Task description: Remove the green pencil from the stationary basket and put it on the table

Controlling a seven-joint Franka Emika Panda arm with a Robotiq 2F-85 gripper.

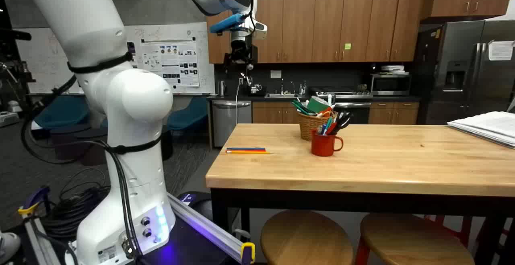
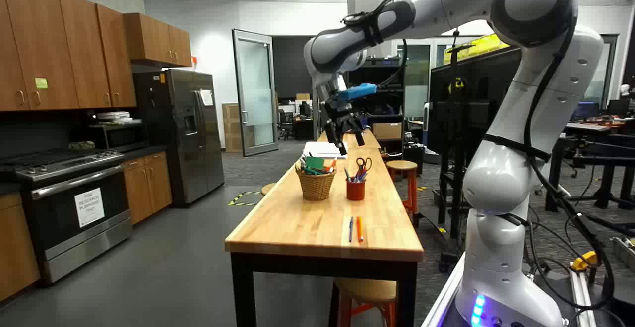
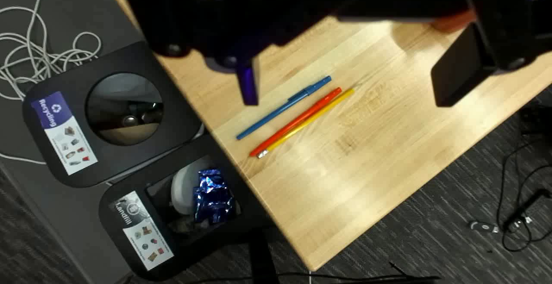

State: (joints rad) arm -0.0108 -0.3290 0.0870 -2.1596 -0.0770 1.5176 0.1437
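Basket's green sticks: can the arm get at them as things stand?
Likely yes: the hand hangs open above the table with nothing visible between it and the basket, though the green sticks look crowded.

tan wicker basket [image 2: 316, 188] is standing upright on light wooden desk [image 2: 297, 228] | slim green sticks [image 1: 301, 107] are slanting over its rim, indistinct
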